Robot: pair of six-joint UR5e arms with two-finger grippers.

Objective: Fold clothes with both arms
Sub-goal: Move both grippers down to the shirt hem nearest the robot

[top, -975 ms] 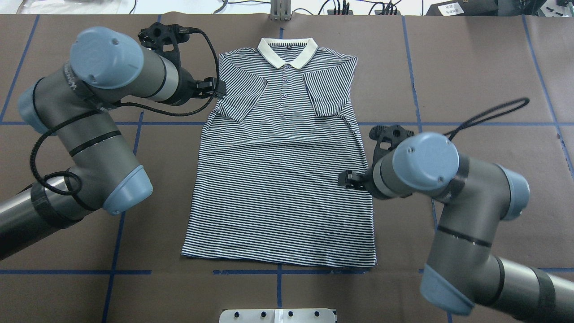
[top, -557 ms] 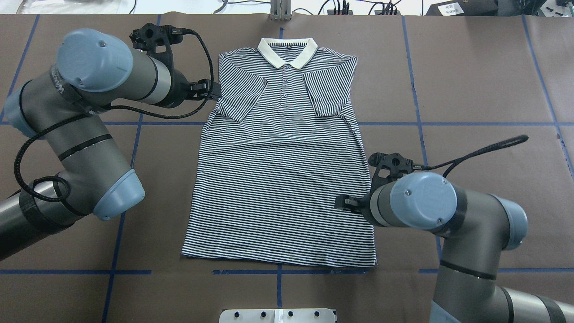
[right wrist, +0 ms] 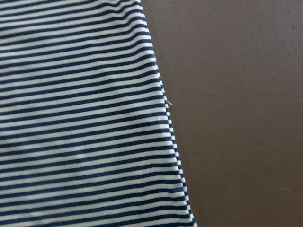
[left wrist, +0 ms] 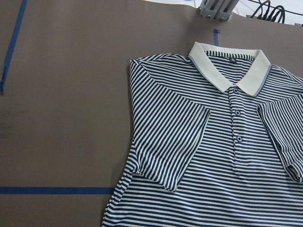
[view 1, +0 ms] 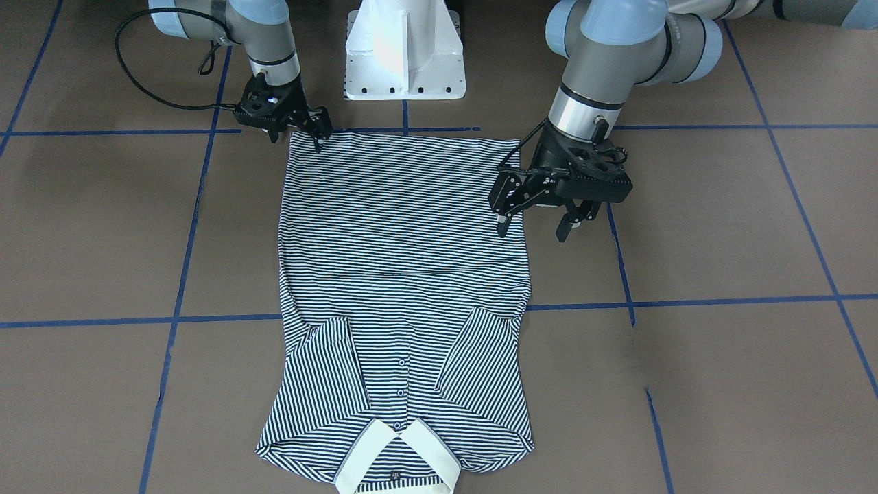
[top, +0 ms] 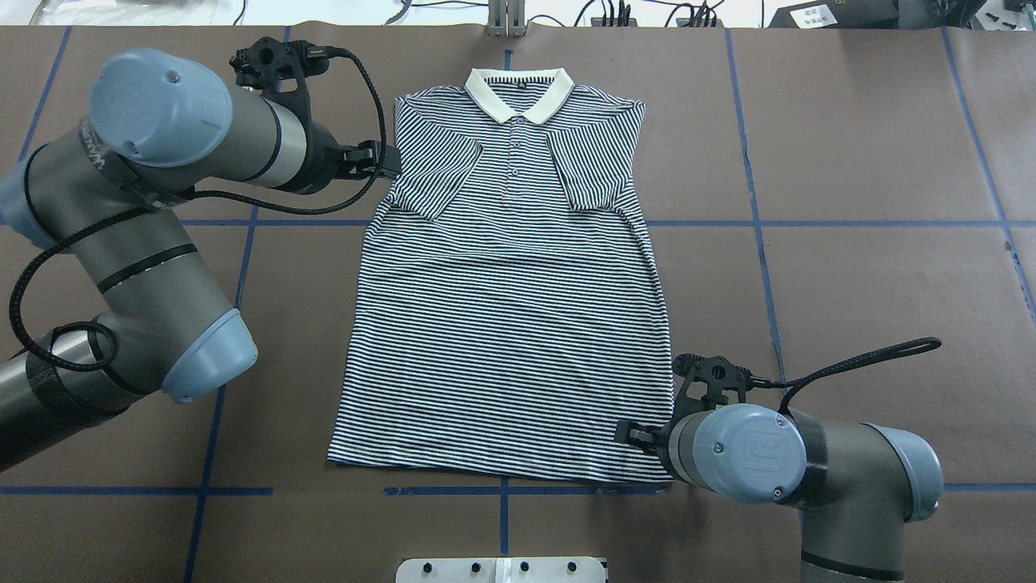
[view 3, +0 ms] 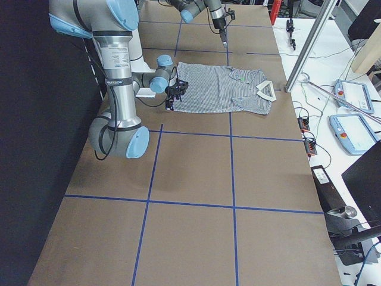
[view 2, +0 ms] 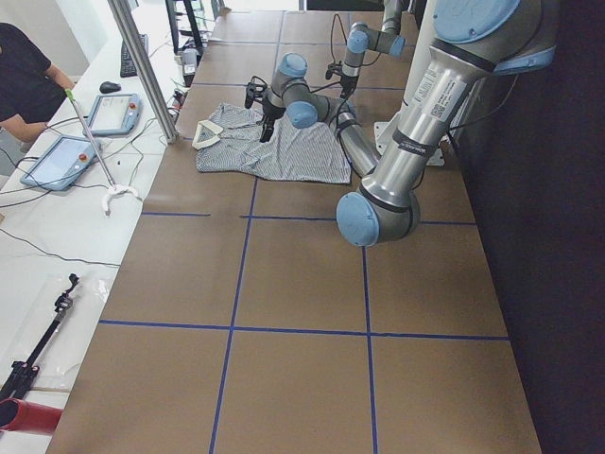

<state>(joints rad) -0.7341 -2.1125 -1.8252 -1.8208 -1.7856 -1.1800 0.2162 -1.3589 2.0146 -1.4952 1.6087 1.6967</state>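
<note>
Spread and empty like the left pincer [view 1: 535, 226], the black two-finger right pincer [view 1: 298, 137] is arriving from mid-side with a hem corner of the navy-and-white striped polo shirt [view 1: 405, 233] just beneath it, likely to grasp.

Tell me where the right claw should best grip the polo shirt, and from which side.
Grip the hem corner on the robot's right, coming down from the outer side. The polo shirt lies flat on the table, so its edges are likely easiest to pinch, and that corner is bare, beside the right claw.
</note>
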